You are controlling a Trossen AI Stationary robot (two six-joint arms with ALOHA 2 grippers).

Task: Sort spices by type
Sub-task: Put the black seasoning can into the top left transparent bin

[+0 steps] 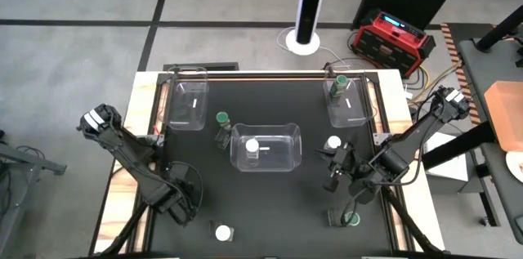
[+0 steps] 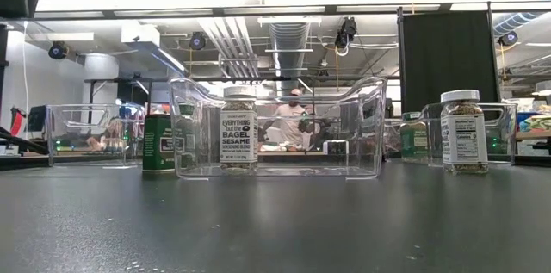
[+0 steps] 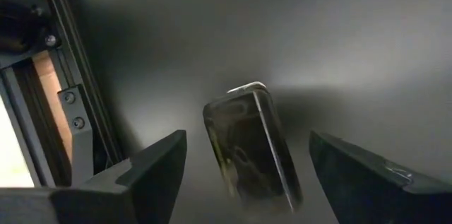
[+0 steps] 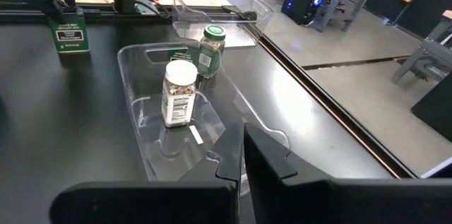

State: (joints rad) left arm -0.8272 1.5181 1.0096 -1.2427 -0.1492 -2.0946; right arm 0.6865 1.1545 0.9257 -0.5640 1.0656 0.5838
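Observation:
A white-lidded spice jar [image 1: 252,146] stands in the centre bin [image 1: 286,132], and a green-lidded one [image 1: 341,82] stands in the far right bin [image 1: 357,112]. On the table stand a green-lidded jar [image 1: 221,118] beside a green tin [image 1: 222,137], two white-lidded jars [image 1: 333,141] [image 1: 222,232] and a green-lidded jar [image 1: 351,220]. My left gripper [image 1: 186,203] is low at the near left and open. A dark glossy jar-like thing [image 3: 251,150] lies between its fingers, untouched. My right gripper [image 1: 335,173] hovers shut and holds nothing, just near of the white-lidded jar [image 2: 463,131].
An empty clear bin [image 1: 188,104] stands at the far left. Metal rails [image 3: 67,111] run along the table's left and right sides. Open tabletop lies between the centre bin and the near edge.

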